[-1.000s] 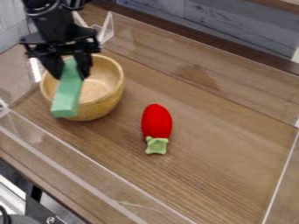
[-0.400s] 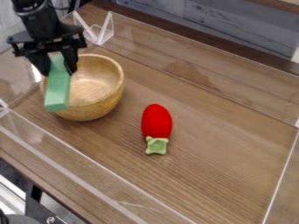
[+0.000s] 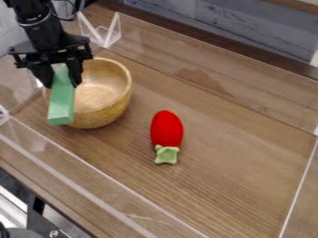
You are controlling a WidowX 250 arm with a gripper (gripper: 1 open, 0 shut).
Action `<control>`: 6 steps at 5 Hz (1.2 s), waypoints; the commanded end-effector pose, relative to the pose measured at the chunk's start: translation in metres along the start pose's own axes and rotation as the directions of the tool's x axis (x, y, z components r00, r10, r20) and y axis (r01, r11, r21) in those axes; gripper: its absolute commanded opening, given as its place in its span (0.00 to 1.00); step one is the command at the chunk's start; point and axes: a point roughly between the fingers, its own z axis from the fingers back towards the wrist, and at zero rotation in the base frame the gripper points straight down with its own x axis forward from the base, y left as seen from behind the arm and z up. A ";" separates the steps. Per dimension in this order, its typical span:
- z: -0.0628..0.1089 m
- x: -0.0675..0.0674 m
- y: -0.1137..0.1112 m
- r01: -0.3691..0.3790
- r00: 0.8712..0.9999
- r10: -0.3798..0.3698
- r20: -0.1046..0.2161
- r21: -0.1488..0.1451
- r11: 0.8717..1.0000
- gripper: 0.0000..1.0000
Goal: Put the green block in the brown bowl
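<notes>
The green block (image 3: 59, 99) is a mint-green bar hanging nearly upright from my gripper (image 3: 56, 69), whose black fingers are shut on its upper end. It hangs over the near-left rim of the brown bowl (image 3: 104, 95), a round wooden bowl at the left of the table. The block's lower end overlaps the bowl's outer left side in this view; whether it touches the rim I cannot tell. The inside of the bowl shows nothing in it.
A red strawberry-like toy (image 3: 166, 131) with a pale green stem lies on the wooden tabletop right of the bowl. Clear plastic walls (image 3: 292, 200) ring the work area. A small clear stand (image 3: 104, 33) sits behind the bowl.
The gripper and the green block have shifted left, from above the bowl's left half toward its left rim, then dipped slightly lower. The bowl and red toy stayed put.
</notes>
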 end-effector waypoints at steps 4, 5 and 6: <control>0.006 -0.014 -0.035 0.133 0.991 -0.133 0.013 -0.012 0.991 1.00; 0.004 -0.017 -0.036 0.150 0.989 -0.150 0.008 -0.017 0.989 1.00; 0.000 -0.016 -0.039 0.137 0.991 -0.137 0.005 -0.015 0.991 1.00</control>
